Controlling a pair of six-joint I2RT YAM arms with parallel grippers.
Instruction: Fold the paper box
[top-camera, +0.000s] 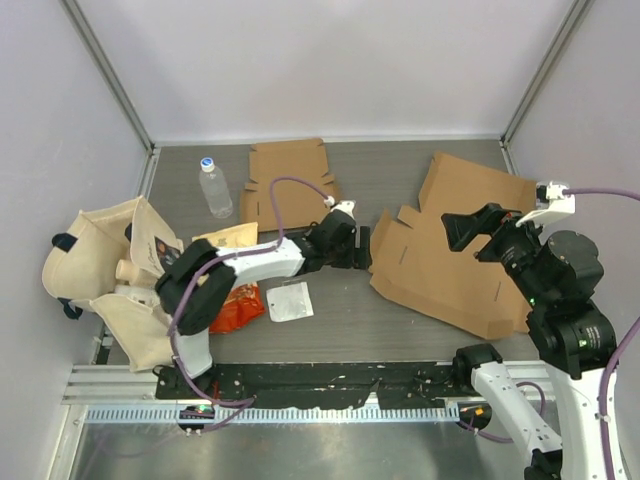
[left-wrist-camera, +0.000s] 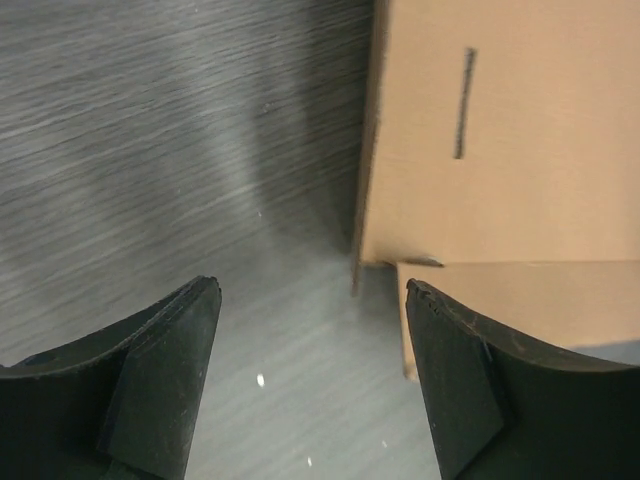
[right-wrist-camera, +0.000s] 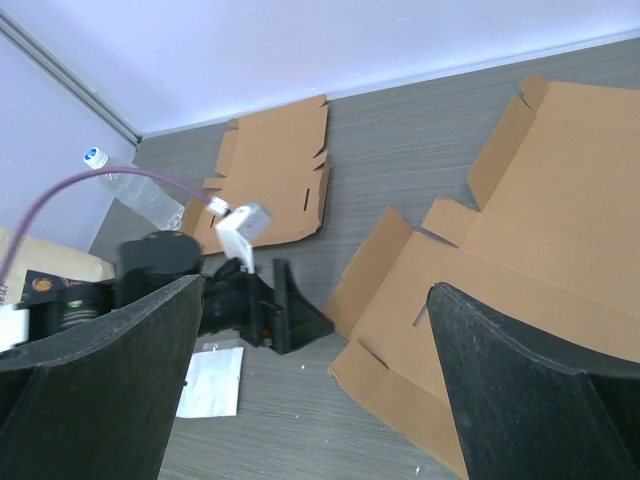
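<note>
The left hand is held wide and empty at the left edge of the flat box, which lies unfolded on the counter. The right hand, wider still and empty, is poised above it. The first fold appears not yet begun, so that edge must be caught squarely next. Well left of the box, a printed packet is seen beside the cloth bag. What is in the bottle cannot be told.

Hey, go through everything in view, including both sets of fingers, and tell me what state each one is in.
Large box blank: lying flat, unfolded.
Small box blank: lying flat, unfolded.
Water bottle: upright, capped.
Tote bag: standing upright, open.
Orange packet: lying flat.
Left fingers: open, at the large blank's edge, holding nothing.
Right fingers: open, raised over the large blank, holding nothing.
</note>
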